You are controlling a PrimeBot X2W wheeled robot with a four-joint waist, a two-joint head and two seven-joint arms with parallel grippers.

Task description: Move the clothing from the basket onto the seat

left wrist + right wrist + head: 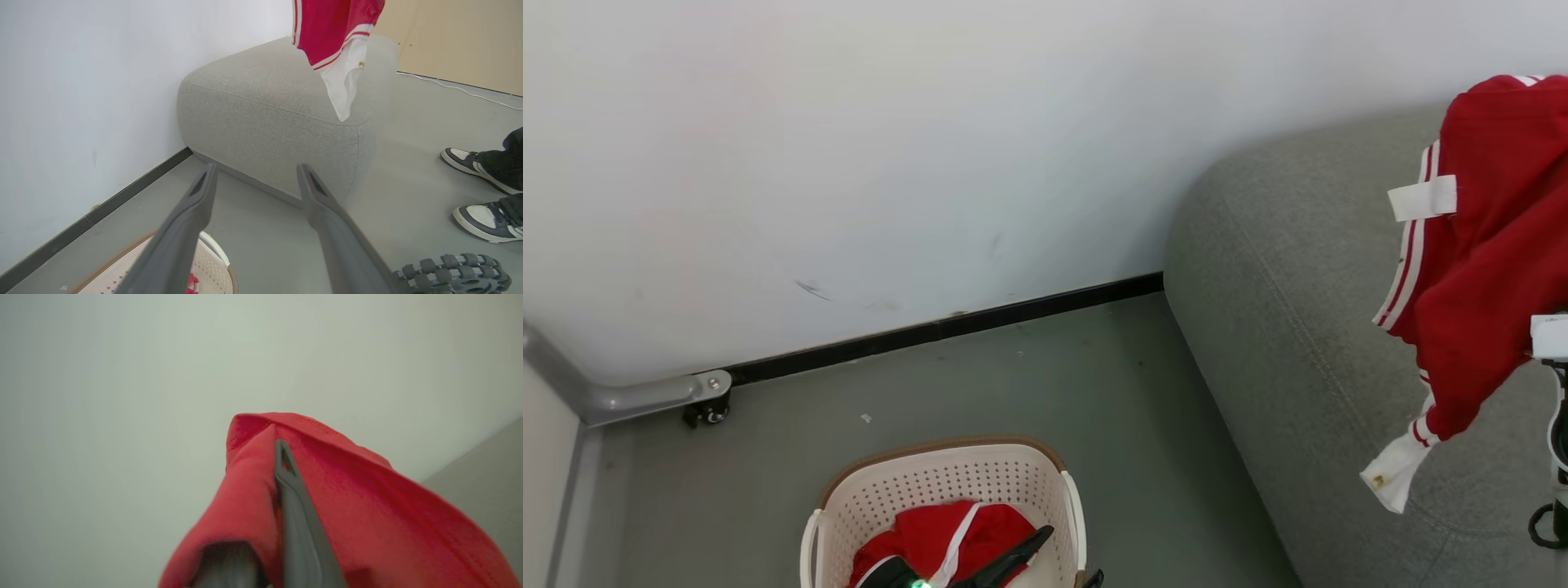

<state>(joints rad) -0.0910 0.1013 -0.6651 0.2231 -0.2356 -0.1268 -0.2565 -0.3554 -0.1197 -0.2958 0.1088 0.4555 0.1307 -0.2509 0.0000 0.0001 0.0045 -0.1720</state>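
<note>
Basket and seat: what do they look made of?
The basket looks like moulded cream plastic, matt, with rows of small holes and a brown rim. The seat looks like grey woven upholstery fabric, matt, with a stitched seam along its rounded edge; probably padded, though that is a guess.

The seat (1282, 327) is covered in grey woven cloth, matt and slightly coarse, with a stitched seam. The clothing (1494, 245) is soft, matt red cloth; the right wrist view shows a fine knit grain. Its trim and cuff are white cloth. The basket (947, 482) is smooth cream plastic, perforated, with a brown rim. The left gripper (256, 169) has fingers (322, 208) of dark grey, smooth, matt material. The wall (849, 163) is white, smooth and matt, with faint scuffs. The floor (1013, 384) is grey, smooth and matt. The skirting (947, 327) is black with a slight sheen. The corner rail (645, 398) is dull grey metal.
</note>
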